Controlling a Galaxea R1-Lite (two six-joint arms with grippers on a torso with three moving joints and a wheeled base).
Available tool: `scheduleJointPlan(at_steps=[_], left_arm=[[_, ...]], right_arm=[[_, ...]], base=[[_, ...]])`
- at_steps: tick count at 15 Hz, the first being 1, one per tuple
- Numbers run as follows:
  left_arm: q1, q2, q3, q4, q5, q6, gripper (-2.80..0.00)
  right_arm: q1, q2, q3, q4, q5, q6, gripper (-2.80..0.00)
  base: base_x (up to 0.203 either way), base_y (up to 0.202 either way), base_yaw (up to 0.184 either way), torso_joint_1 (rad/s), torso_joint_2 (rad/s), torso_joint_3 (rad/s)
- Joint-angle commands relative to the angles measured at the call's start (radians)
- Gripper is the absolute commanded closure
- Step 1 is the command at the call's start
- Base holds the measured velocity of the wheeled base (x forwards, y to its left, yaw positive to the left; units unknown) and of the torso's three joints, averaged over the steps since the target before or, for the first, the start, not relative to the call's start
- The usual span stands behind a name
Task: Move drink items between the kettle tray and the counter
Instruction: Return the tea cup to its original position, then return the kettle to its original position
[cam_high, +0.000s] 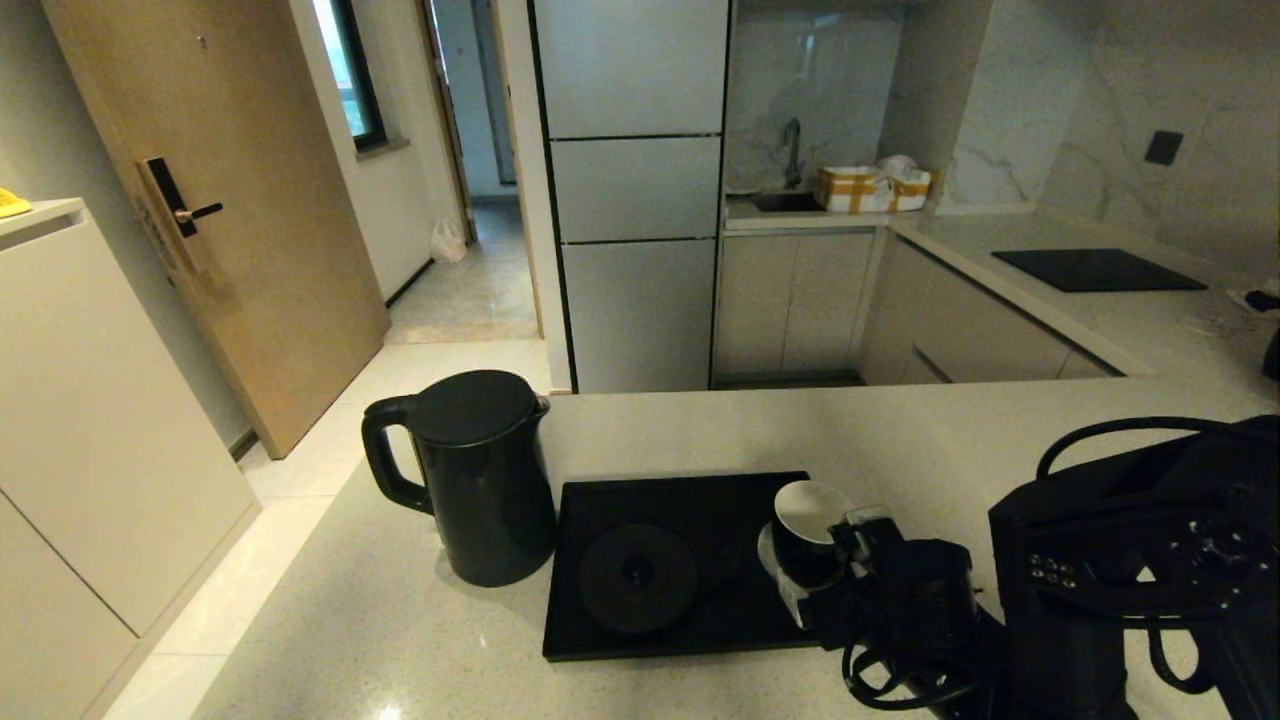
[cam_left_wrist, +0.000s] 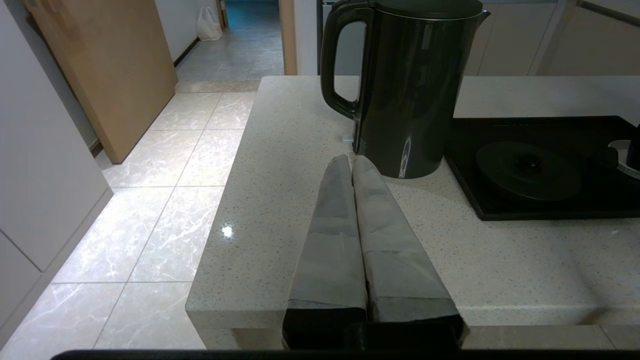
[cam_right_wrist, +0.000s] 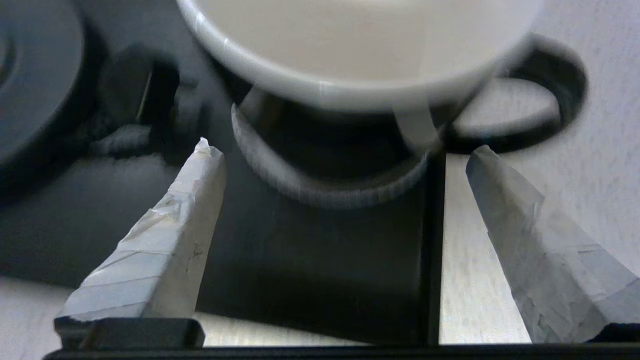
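The tall black kettle (cam_high: 470, 480) stands on the beige counter (cam_high: 900, 430), just left of the black tray (cam_high: 720, 495). The small black cup (cam_high: 805, 530) with a white inside sits on a white saucer (cam_right_wrist: 325, 192) at the tray's right edge. My right gripper (cam_high: 848, 548) is open just in front of the cup. In the right wrist view the gripper (cam_right_wrist: 340, 156) has its tips short of the cup (cam_right_wrist: 360, 50), one finger over the tray (cam_right_wrist: 300, 265) and one over the counter. My left gripper (cam_left_wrist: 350, 161) is shut and empty, raised over the counter (cam_left_wrist: 280, 200) near the kettle (cam_left_wrist: 410, 90).
The flat round kettle base (cam_high: 637, 580) lies on the tray's left side. The counter's left edge drops to the tiled floor (cam_left_wrist: 165, 200). A black cooktop (cam_high: 1095, 268) sits on the far right worktop. A sink and a cardboard box (cam_high: 872, 188) are at the back.
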Motion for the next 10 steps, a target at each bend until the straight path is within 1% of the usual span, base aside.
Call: scheduleJointPlan(at_steps=[1, 4, 5, 6, 10], left_arm=[[0.003, 0.001, 0.000, -0.001, 0.000, -0.001, 0.00], [0.001, 0.001, 0.000, -0.001, 0.000, -0.001, 0.00], [0.001, 0.001, 0.000, -0.001, 0.000, -0.001, 0.00], [0.001, 0.001, 0.000, -0.001, 0.000, -0.001, 0.00], [0.001, 0.001, 0.000, -0.001, 0.000, -0.001, 0.00]], right_arm=[[0.000, -0.034, 0.041, -0.010, 0.015, 0.007, -2.80], [0.000, -0.143, 0.113, -0.005, 0.047, 0.021, -2.80], [0.000, -0.181, 0.131, -0.004, 0.046, 0.019, -2.80], [0.000, -0.209, 0.146, -0.002, 0.044, 0.017, 0.00], [-0.003, -0.310, 0.200, 0.003, 0.006, 0.013, 0.00]], base=[[0.000, 0.000, 0.000, 0.000, 0.00, 0.000], [0.000, 0.000, 0.000, 0.000, 0.00, 0.000], [0.000, 0.000, 0.000, 0.000, 0.00, 0.000], [0.000, 0.000, 0.000, 0.000, 0.00, 0.000], [0.000, 0.000, 0.000, 0.000, 0.00, 0.000]])
